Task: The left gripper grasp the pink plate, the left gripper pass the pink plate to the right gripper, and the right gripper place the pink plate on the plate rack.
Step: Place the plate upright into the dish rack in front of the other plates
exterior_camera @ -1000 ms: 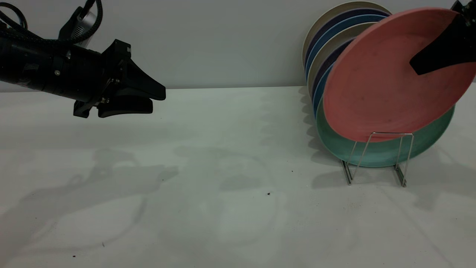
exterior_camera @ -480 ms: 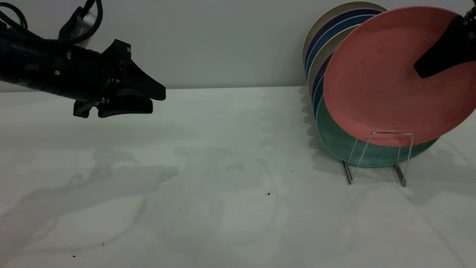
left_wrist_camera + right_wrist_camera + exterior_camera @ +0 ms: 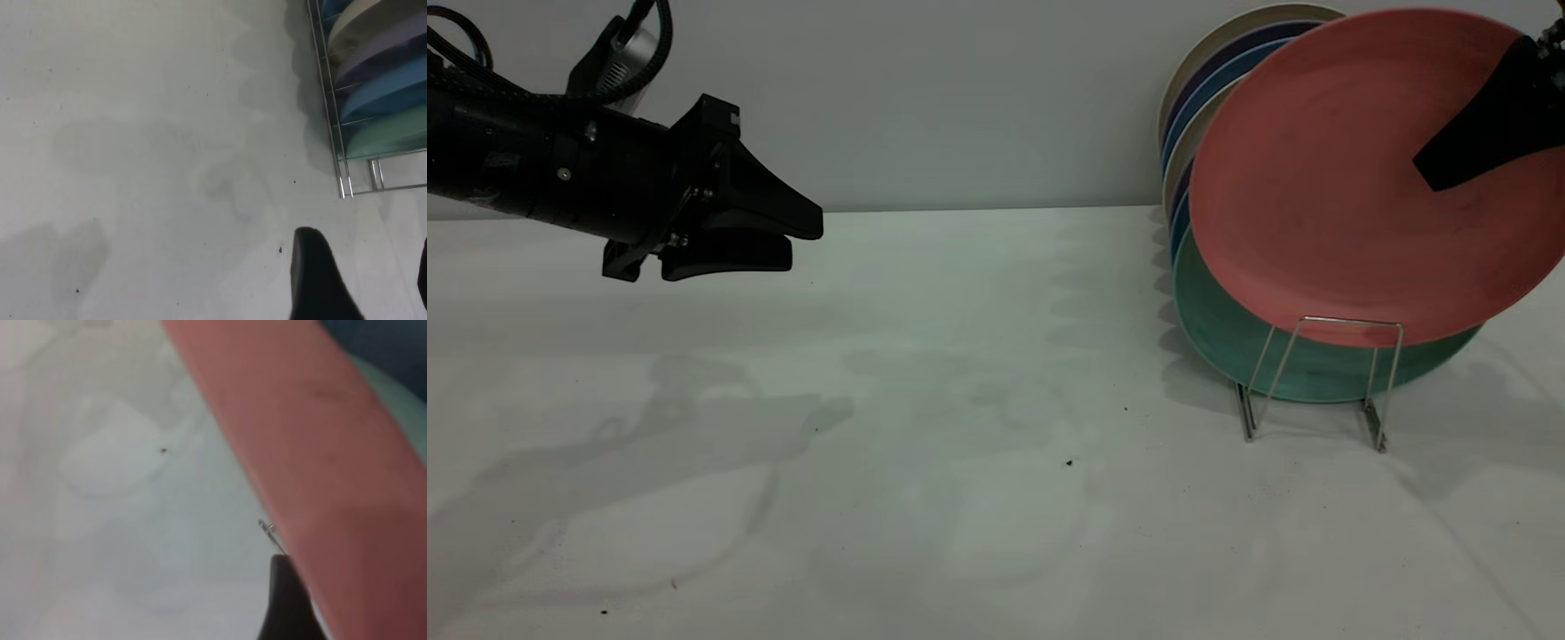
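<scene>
The pink plate (image 3: 1334, 178) hangs tilted at the upper right, in front of the mint-green plate (image 3: 1227, 329). Its lower edge is at the top of the plate rack's (image 3: 1352, 321) front wire loop. My right gripper (image 3: 1433, 169) is shut on the plate's upper right rim, with one black finger across its face. In the right wrist view the pink plate (image 3: 320, 453) fills much of the right half of the frame beside that finger (image 3: 283, 607). My left gripper (image 3: 805, 240) hovers at the far left above the table, open and empty. Its fingers (image 3: 317, 273) show in the left wrist view, with the rack (image 3: 331, 120) far off.
Several cream, purple and blue plates (image 3: 1209, 62) stand upright in the rack behind the mint-green one, close to the grey back wall. The white table (image 3: 960, 400) stretches between the two arms, with a few dark specks on it.
The pink plate has swung a little to the left and up in the right gripper. The rack with its plates has shifted slightly left. The left arm has not moved.
</scene>
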Motion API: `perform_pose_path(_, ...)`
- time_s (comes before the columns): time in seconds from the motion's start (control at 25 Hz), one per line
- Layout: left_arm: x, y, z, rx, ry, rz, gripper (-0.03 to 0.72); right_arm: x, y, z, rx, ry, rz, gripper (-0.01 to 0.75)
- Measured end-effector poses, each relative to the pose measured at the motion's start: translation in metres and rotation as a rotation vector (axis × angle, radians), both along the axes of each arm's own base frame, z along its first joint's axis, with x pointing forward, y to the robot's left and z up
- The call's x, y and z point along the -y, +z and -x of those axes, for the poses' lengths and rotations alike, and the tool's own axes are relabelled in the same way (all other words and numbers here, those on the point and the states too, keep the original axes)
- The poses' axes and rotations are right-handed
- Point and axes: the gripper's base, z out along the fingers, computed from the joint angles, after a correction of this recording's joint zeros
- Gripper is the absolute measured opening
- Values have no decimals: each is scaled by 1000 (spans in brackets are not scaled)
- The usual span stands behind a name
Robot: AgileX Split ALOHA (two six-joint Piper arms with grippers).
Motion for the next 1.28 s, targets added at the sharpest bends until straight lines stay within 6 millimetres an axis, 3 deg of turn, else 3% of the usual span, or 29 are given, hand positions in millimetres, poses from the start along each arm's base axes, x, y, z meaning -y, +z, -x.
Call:
perform_pose_path(0.32,0,0,0,0,0,0,404,0,0,0,7,2,7,523)
perform_pose_path(0.68,0,0,0,1,3,-5,404,8,-6,1,40,84,142,523)
perform_pose_path(1.0,-1,-1,-1,2,8,-12,404,-6,6,-3,153,123,-26,523)
perform_pose_path(1.28,-1,-1,0,2,6,-13,404,-1,3,-5,174,128,53,523)
